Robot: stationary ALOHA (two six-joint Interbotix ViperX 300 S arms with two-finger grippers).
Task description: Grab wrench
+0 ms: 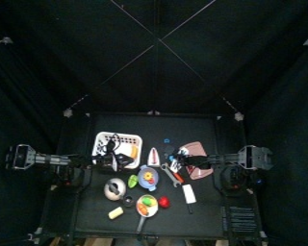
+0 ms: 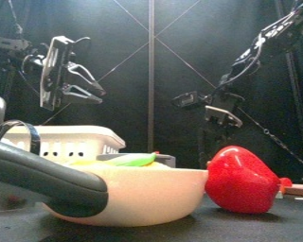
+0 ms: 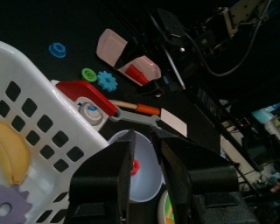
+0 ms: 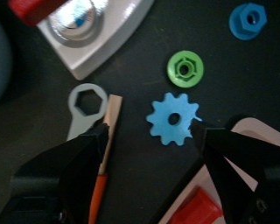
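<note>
The grey wrench (image 4: 83, 105) lies flat on the black table, its ring end up against a toy iron (image 4: 90, 26). A wooden stick with an orange end (image 4: 105, 144) lies alongside it. My right gripper (image 4: 149, 171) hovers just above with its jaws wide open; the wrench's handle runs under one jaw. The gripper holds nothing. In the top view the right gripper (image 1: 179, 166) is at the table's middle. My left gripper (image 3: 149, 179) is open and empty, raised beside the white basket (image 3: 25, 105). It hangs high in the front view (image 2: 60, 71).
A blue gear (image 4: 171, 118), a green nut (image 4: 184, 66) and a blue nut (image 4: 248, 19) lie close to the wrench. The basket holds a banana (image 3: 3, 157). A cream bowl (image 2: 129, 194), a red toy fruit (image 2: 242, 180) and a black pan handle (image 2: 41, 180) stand at the front edge.
</note>
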